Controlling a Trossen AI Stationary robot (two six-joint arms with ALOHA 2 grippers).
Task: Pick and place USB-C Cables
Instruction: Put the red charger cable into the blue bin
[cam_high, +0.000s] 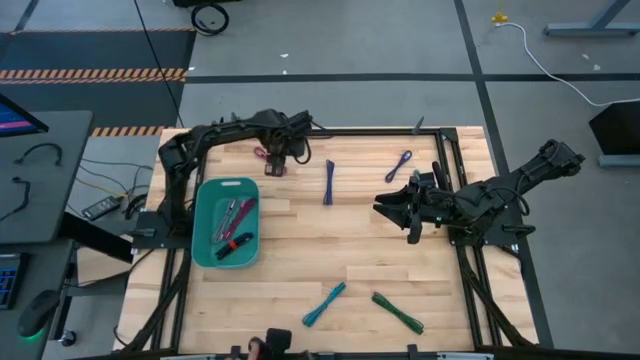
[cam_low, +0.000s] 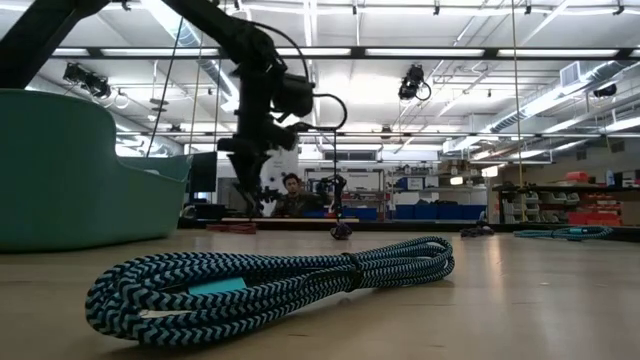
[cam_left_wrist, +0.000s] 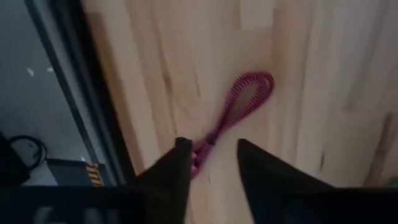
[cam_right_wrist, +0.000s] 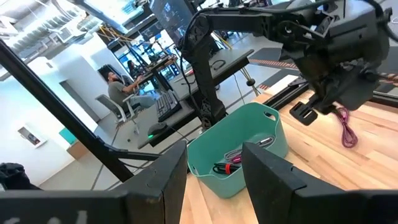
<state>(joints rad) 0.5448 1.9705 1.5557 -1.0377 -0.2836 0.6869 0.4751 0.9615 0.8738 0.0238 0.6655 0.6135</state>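
A magenta cable (cam_left_wrist: 239, 106) lies flat on the wood near the table's far left, also seen as the magenta cable (cam_high: 261, 153). My left gripper (cam_left_wrist: 211, 146) hovers over it, open, with the cable's near end between its two fingers; in the high view my left gripper (cam_high: 272, 165) is just right of the cable. The teal tray (cam_high: 203, 225) holds several cables. Loose on the table lie a blue cable (cam_high: 329, 182), a purple cable (cam_high: 400, 165), a teal cable (cam_high: 325, 303) and a green cable (cam_high: 398, 311). My right gripper (cam_high: 395, 205) waits open at the right.
The black frame rail (cam_high: 350, 130) runs along the table's far edge, just behind the magenta cable. The teal tray (cam_right_wrist: 249, 149) sits on the near side of the left arm. In the low view the teal cable (cam_low: 270, 285) lies close in front. People sit at desks beyond the table.
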